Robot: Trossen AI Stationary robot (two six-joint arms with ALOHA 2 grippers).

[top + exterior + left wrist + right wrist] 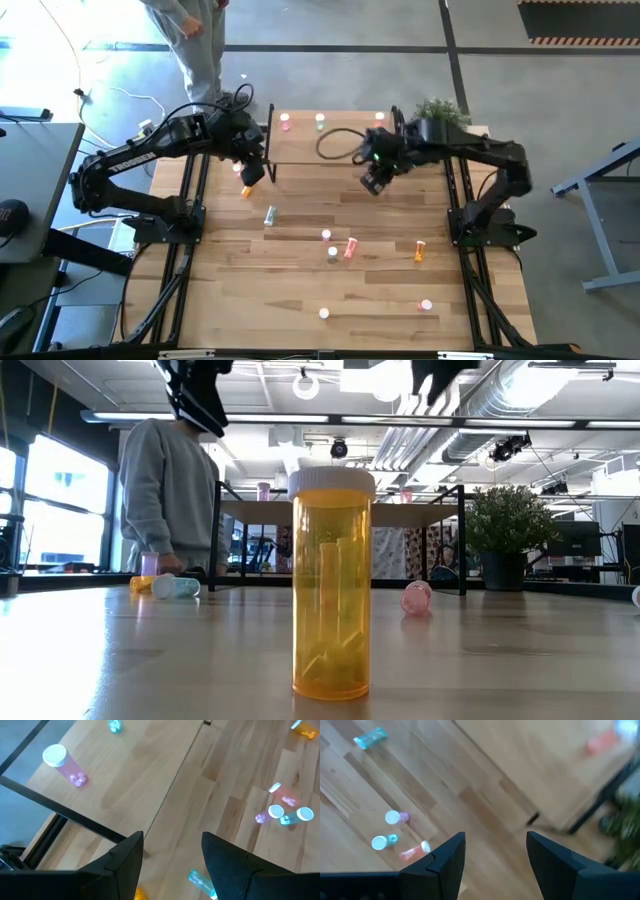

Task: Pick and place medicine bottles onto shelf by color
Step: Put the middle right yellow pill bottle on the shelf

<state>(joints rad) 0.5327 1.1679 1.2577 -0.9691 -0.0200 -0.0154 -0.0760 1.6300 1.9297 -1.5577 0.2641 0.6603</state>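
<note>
Now, w/ both grippers empty & spread, keep your left gripper point(252, 177) where it is; right gripper moves right, toward the orange bottle point(246, 190) there.

The person point(165, 490) behind the table is cut off above the shoulders, and the red-pink bottle point(602, 742) on the shelf point(545, 770) is blurred.

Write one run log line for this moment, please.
left gripper: open, empty, left of shelf | right gripper: open, empty | bottles on shelf: three
</note>
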